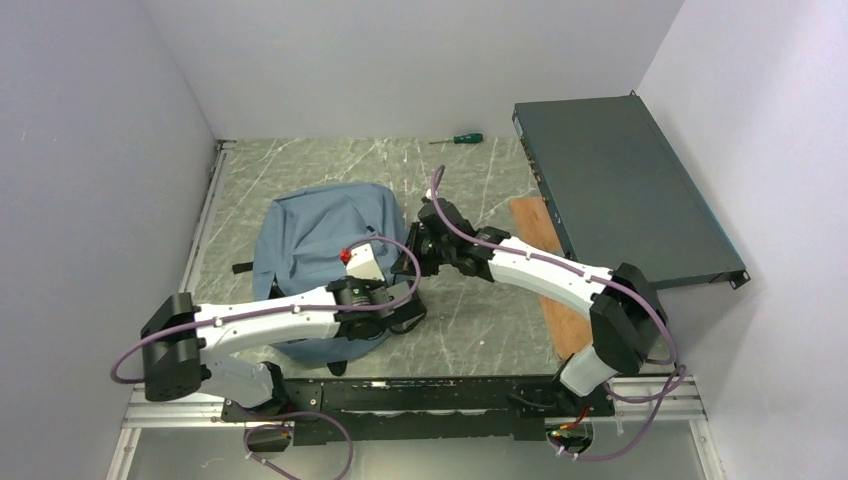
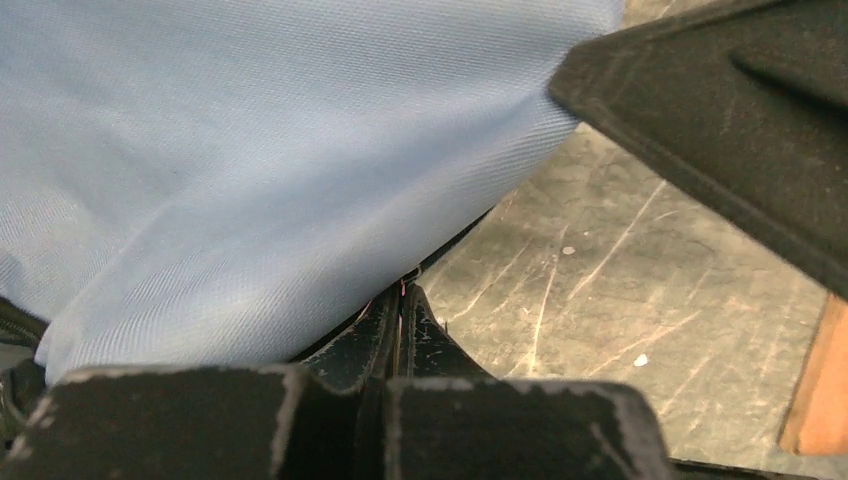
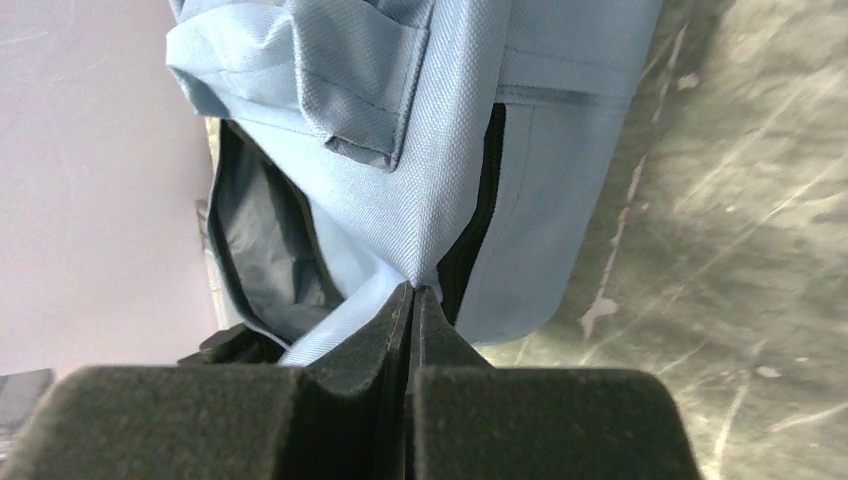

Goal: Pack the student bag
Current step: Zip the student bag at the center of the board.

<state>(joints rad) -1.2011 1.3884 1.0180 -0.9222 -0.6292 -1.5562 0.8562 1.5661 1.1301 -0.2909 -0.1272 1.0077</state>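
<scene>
The grey-blue student bag [image 1: 310,235] lies left of centre on the marbled table. My right gripper [image 1: 410,262] is at the bag's right edge. In the right wrist view it [image 3: 413,292] is shut on a fold of the bag's fabric [image 3: 450,130], beside the black zipper line, and dark lining shows in the opening to the left. My left gripper [image 1: 403,315] is at the bag's near right corner. In the left wrist view its jaws [image 2: 402,292] are pressed together on the bag's dark lower edge, under the blue cloth [image 2: 250,150]. What the bag holds is hidden.
A flat dark grey metal box [image 1: 625,190] leans at the back right, over a wooden board [image 1: 550,290]. A green-handled screwdriver [image 1: 462,138] lies near the back wall. Walls close in on the left, back and right. The right arm's black body [image 2: 720,110] looms close above the left gripper.
</scene>
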